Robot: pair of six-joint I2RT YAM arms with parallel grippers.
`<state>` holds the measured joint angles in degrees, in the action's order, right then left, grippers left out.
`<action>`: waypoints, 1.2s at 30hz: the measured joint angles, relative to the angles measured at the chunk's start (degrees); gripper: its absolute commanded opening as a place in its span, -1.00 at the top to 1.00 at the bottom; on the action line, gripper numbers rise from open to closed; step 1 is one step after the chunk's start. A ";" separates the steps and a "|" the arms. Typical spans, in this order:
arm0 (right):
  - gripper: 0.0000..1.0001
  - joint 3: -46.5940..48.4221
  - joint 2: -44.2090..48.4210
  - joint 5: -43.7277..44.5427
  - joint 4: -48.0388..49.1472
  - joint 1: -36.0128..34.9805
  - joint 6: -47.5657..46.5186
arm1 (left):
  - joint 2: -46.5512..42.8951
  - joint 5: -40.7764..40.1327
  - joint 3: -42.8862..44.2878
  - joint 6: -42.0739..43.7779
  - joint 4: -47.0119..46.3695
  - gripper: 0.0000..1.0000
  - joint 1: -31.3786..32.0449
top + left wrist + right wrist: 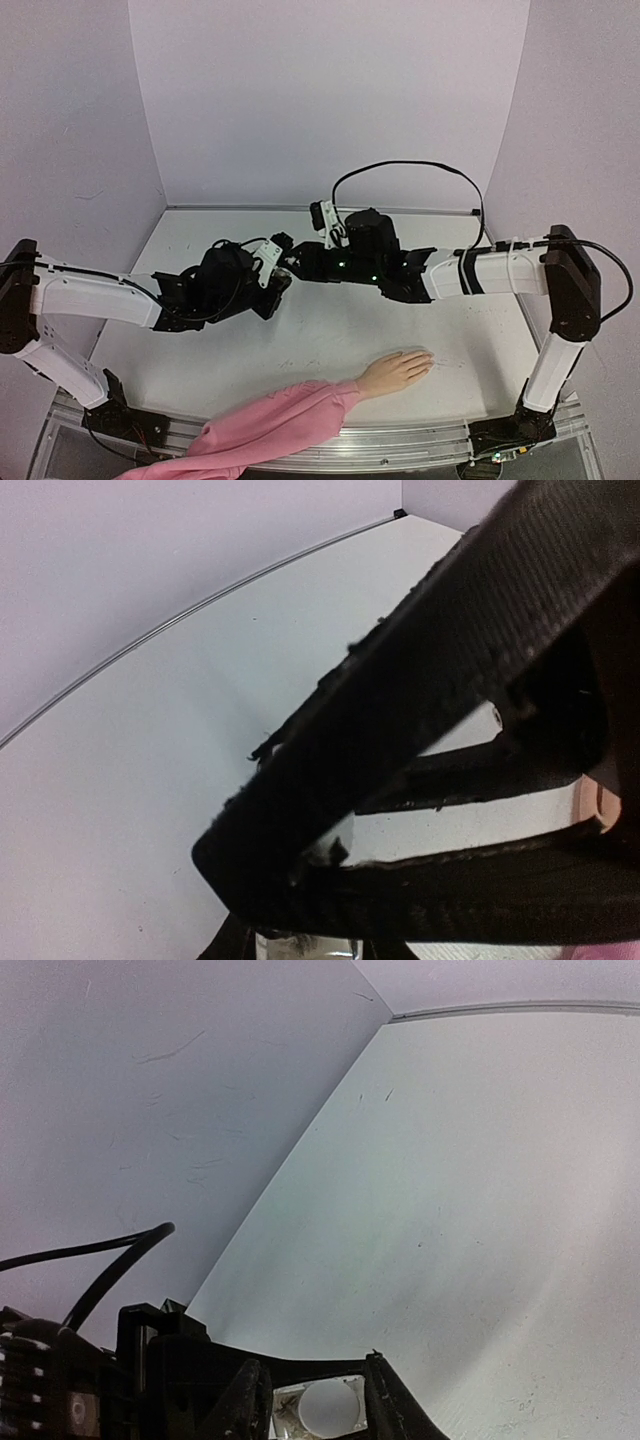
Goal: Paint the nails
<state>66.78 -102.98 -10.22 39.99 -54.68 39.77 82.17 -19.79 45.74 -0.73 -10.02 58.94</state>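
Observation:
The peach mannequin hand lies flat near the table's front edge, and its pink sleeve trails to the lower left. The nails at its fingertips are too small to make out. Both grippers meet above mid-table, well behind the hand. My right gripper is at the round white cap of a small clear bottle. My left gripper is closed on that bottle itself. A sliver of the hand shows in the left wrist view.
The white table is enclosed by pale lilac walls at the back and on both sides. A black cable loops above the right arm. A metal rail runs along the front edge.

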 measured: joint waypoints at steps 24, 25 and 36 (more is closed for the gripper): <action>0.54 -4.31 7.52 -45.90 2.47 5.07 -28.04 | -6.56 70.88 0.04 -5.18 0.74 1.00 -11.96; 0.33 -4.28 7.52 -45.33 1.55 5.09 -28.48 | -5.95 71.25 0.04 -5.38 0.59 1.00 -12.17; -0.75 -4.63 12.22 -20.28 -7.87 6.62 -25.29 | -6.36 43.87 -0.96 -5.11 0.83 1.00 -12.76</action>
<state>62.15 -90.76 -30.50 32.12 -48.05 14.48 75.81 24.08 44.77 -5.85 -9.19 46.17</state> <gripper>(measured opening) 0.868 0.215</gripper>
